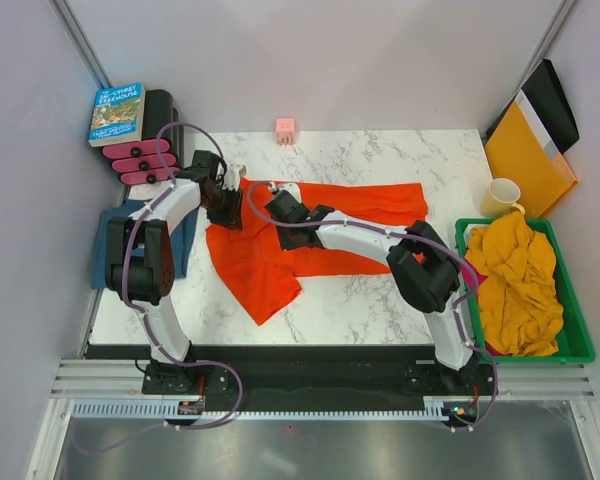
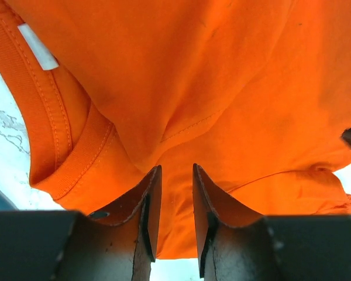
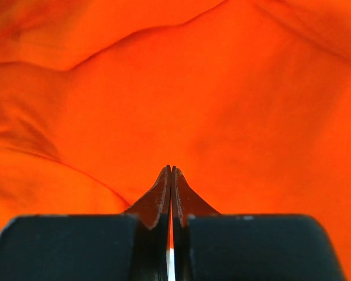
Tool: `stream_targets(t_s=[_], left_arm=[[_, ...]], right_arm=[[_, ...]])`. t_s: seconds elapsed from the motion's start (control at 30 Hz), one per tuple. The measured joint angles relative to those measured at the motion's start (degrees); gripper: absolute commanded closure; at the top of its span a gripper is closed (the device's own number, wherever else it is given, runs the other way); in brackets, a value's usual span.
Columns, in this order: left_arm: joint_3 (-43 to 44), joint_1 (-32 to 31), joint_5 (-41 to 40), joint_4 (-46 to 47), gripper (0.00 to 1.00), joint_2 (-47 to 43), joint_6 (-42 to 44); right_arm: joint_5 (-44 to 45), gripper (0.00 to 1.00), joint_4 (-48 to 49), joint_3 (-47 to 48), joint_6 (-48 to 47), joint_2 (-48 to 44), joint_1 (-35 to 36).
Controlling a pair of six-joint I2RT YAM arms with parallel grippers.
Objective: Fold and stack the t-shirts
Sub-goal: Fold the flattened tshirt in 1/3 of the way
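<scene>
Orange-red t-shirt (image 1: 280, 250) rumpled mid-table, left gripper (image 2: 175, 181) slightly parted above the cloth at its 10 o'clock corner, right gripper (image 3: 171, 175) shut and empty above fabric near centre, mustard-yellow shirts (image 1: 515, 280) at 3 o'clock in green bin (image 1: 576, 345)

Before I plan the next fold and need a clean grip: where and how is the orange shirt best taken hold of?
Probably at the collar end of the orange shirt, beside the ribbed neckband, coming from the left. That edge lies flat on the table with firm seams, while the lower part is bunched. The left tool already hovers above fabric there.
</scene>
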Motion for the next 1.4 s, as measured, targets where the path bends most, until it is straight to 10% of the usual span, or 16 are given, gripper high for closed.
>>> stream_targets(t_s=[0.53,1.0,1.4], left_arm=[[-0.1,0.0,-3.8,2.0,0.67,6.1,0.2],[0.0,0.0,-5.6,2.2,0.67,6.1,0.1],[0.0,0.0,-5.6,2.2,0.67,6.1,0.1]], right_arm=[[-0.2,0.83,-2.1,21.9,-0.3,14.4,2.0],[0.4,0.57,-4.7,26.8,-2.3,20.9,1.7],[2.0,0.57,-4.7,29.5,-2.7,22.2,0.1]])
